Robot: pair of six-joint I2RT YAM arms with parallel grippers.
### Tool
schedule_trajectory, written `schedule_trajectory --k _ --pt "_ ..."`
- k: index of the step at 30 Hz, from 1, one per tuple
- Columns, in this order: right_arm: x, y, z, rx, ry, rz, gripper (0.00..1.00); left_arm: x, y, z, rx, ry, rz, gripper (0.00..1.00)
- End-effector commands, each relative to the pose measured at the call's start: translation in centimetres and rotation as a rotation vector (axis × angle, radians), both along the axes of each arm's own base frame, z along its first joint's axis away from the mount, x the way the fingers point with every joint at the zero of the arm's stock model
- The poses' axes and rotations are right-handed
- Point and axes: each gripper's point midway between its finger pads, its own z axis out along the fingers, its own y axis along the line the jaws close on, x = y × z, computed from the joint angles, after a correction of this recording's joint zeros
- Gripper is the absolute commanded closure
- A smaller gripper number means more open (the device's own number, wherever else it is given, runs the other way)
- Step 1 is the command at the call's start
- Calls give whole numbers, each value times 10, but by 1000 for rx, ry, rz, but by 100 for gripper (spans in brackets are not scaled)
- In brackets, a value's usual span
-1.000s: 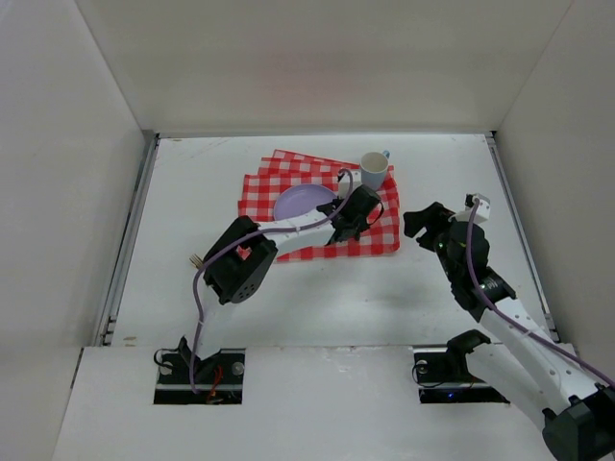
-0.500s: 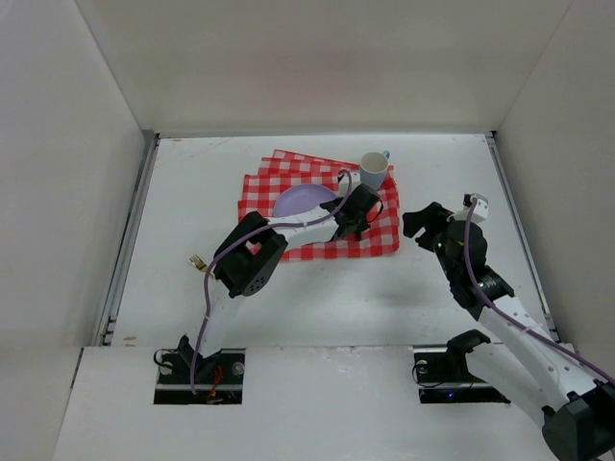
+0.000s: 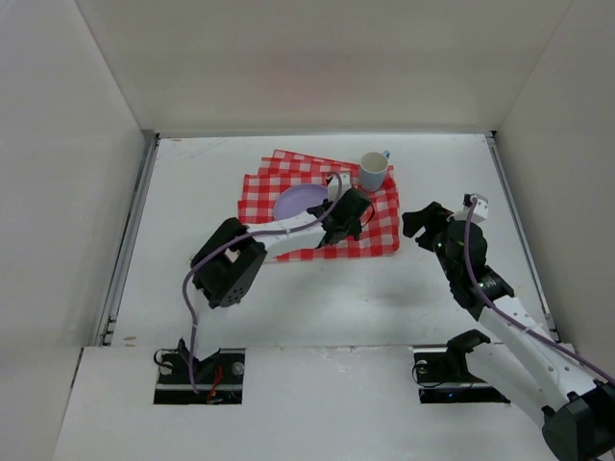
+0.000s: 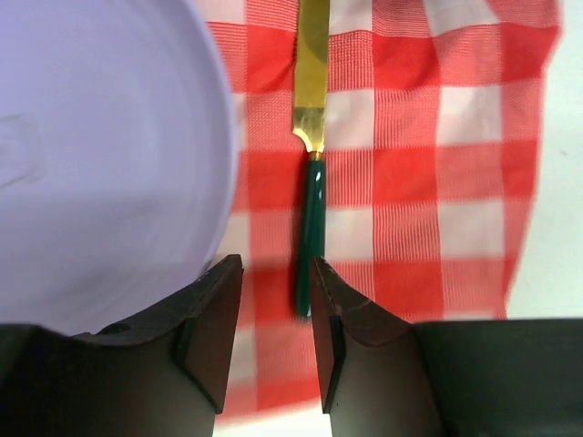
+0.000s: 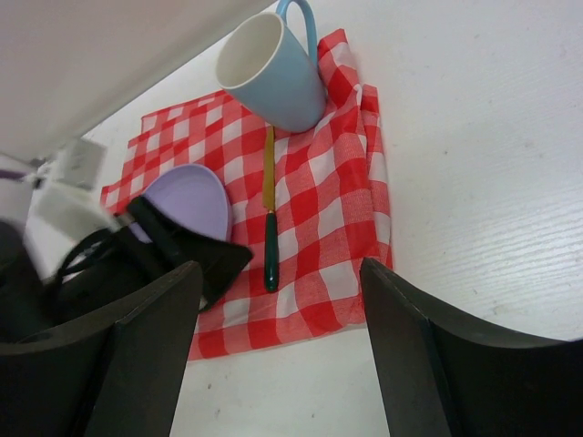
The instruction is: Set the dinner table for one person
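Plainly, the dinner table (image 3: 192, 202) is the wide white top that fills the floor of the white-walled booth, with thin metal rails down its left and right edges. A red-and-white checked cloth (image 3: 261, 197) lies on its far middle part, rumpled and folded over along the right side.

On the cloth sit three things. A pale purple plate (image 3: 296, 202) is left of centre. A knife (image 4: 310, 182) with a gold blade and a dark green handle lies just beside the plate's right rim, apart from it, with its blade pointing to the far side. A light blue mug (image 3: 373, 170) with a white inside stands upright at the cloth's far right corner, near the blade's tip.

The left gripper (image 4: 273, 291) hangs at the right rim of the plate. Its fingers are parted by a narrow gap, and in the left wrist view the end of the knife handle shows in that gap, close to one finger. Whether a finger touches the handle cannot be told.

The right gripper (image 3: 415, 223) is off the cloth's right edge, over bare table. Its fingers are spread wide and hold nothing.
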Motion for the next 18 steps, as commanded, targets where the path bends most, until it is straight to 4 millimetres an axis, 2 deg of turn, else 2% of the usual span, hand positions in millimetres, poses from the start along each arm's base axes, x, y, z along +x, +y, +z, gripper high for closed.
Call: schedule_trajectory --k 1,3,5,6,8,9,11,12,15,18 --pt "4 1 23 27 -77 -6 24 -16 19 100 -72 -186 -12 66" --pt "4 1 23 27 -77 -6 24 -33 43 115 -68 -227 -6 66" --pt "4 2 22 25 -73 -3 27 -52 84 121 -59 -264 49 67" --pt "4 3 21 25 -71 2 32 -60 102 123 -57 -281 79 67" --pt "5 6 21 21 -67 12 49 -79 160 118 -29 -313 189 67" --pt "5 8 21 21 -65 19 57 -86 182 114 -19 -315 235 67" --pt "5 12 20 19 -58 31 64 -109 240 96 8 -269 365 67" --pt "6 14 18 17 -52 35 64 -122 266 84 11 -229 436 66" --pt "7 19 15 10 -39 52 61 -153 322 56 36 -129 593 65" --pt "7 22 14 4 -36 64 48 -171 352 38 61 -64 674 65"
